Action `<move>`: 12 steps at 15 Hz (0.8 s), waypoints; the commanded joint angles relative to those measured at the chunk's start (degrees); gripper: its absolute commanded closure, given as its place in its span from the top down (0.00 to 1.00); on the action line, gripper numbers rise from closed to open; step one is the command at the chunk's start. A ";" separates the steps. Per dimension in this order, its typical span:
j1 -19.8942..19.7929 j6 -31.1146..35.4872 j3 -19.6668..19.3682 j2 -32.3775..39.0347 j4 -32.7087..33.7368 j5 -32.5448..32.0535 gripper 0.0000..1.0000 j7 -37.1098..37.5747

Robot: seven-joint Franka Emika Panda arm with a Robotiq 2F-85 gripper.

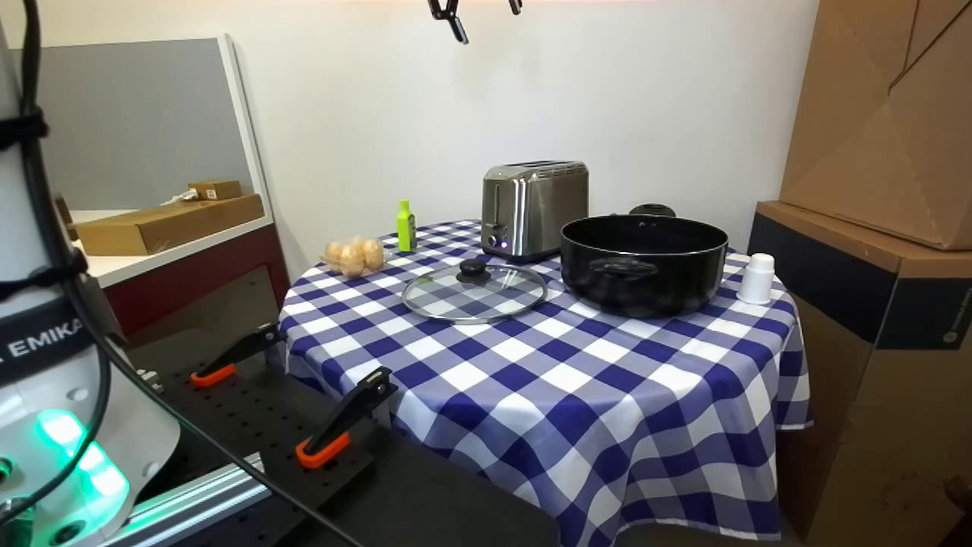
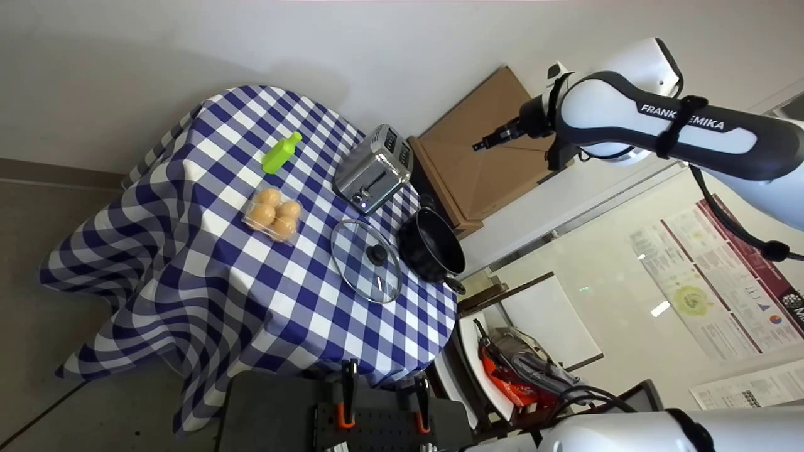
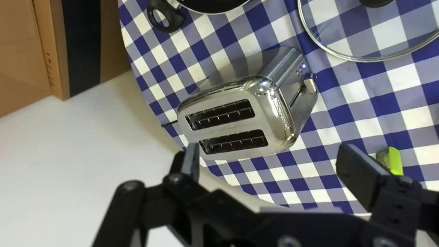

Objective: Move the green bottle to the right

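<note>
The green bottle was seen upright on the checked tablecloth, near round tan objects and well apart from the gripper, whose jaws were spread and empty; probably light, slightly yielding and slippery, it was judged best gripped around its wider body.

The round worktop wears a blue-and-white checked cloth. On it stands a silver toaster, a blue light glowing near its lever; a wide black pot is just beside it. A glass lid lies flat near the pot, black knob up, and clear packaging holds round tan objects. An upturned white cup stands next to the pot. Large cardboard boxes stand stacked near the worktop.
</note>
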 commanded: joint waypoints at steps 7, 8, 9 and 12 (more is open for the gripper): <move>2.26 7.37 5.11 3.28 -2.34 -0.78 1.00 3.29; 2.64 7.37 5.50 3.38 -2.86 -0.41 1.00 3.28; 2.94 6.86 5.84 3.33 -3.33 -0.11 1.00 3.65; 3.11 5.42 5.91 3.65 -2.95 0.15 1.00 3.30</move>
